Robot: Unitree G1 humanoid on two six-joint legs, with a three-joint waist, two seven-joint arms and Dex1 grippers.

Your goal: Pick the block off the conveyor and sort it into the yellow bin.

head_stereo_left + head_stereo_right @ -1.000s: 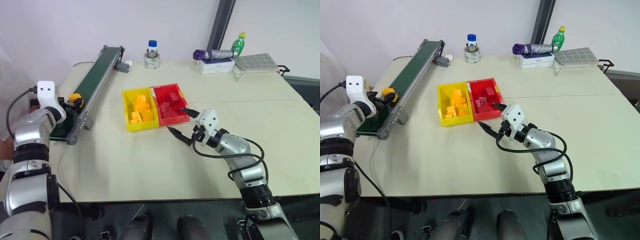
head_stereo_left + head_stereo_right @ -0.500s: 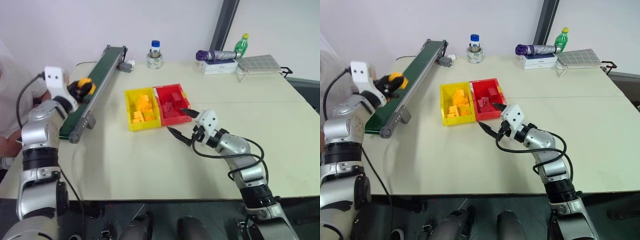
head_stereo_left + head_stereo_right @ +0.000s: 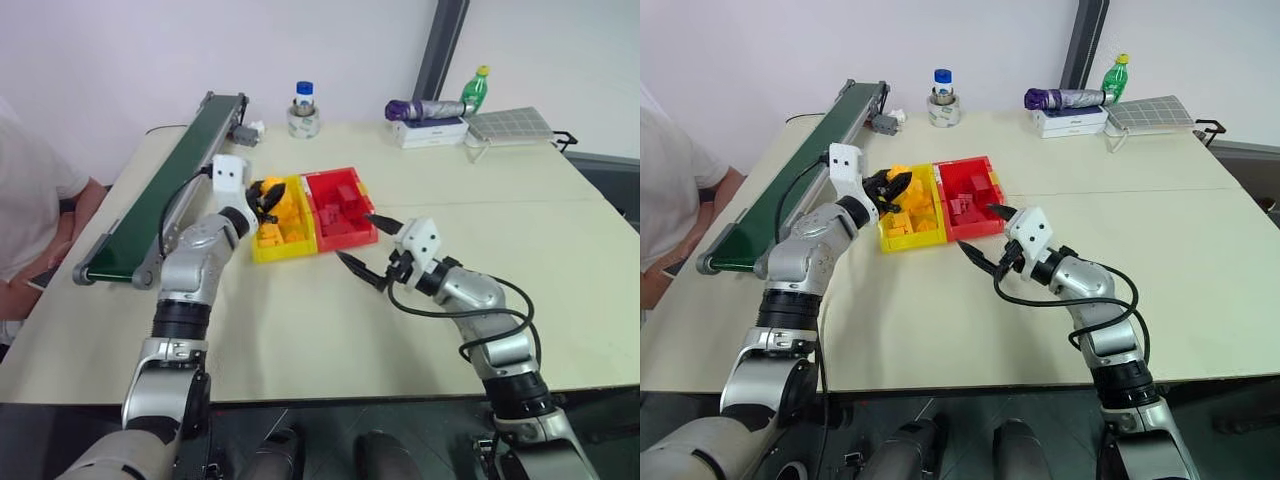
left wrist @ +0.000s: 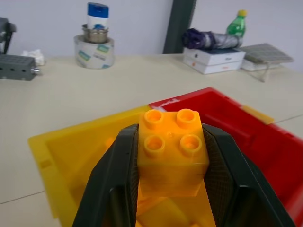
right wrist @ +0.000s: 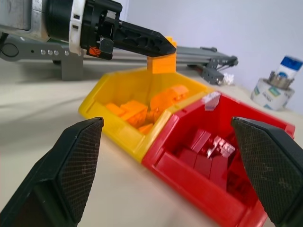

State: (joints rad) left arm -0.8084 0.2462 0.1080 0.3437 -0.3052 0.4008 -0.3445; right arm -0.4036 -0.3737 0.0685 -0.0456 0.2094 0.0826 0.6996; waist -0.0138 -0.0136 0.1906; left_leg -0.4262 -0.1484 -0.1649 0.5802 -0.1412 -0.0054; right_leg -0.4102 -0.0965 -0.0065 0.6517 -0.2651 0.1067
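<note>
A yellow-orange block [image 4: 171,151] sits studs-up between the two black fingers of my left gripper [image 3: 265,193], which is shut on it. The gripper holds it level just above the left part of the yellow bin [image 3: 285,254], which holds several yellow-orange blocks. In the right wrist view the held block [image 5: 161,61] hangs over the bin's far wall [image 5: 118,135]. The conveyor [image 3: 170,190] runs along the table's left side with its green belt bare. My right gripper [image 3: 362,243] is open with nothing in it, low over the table just in front of the red bin.
A red bin [image 3: 350,238] with red blocks is joined to the yellow bin's right side. At the back stand a tape roll with a bottle [image 3: 302,120], a folded umbrella on a box [image 3: 430,110] and a green bottle [image 3: 476,88]. A person [image 3: 30,210] sits at the left.
My left arm has swung right from the conveyor's near end to above the yellow bin, carrying the block. The right arm has stayed in place.
</note>
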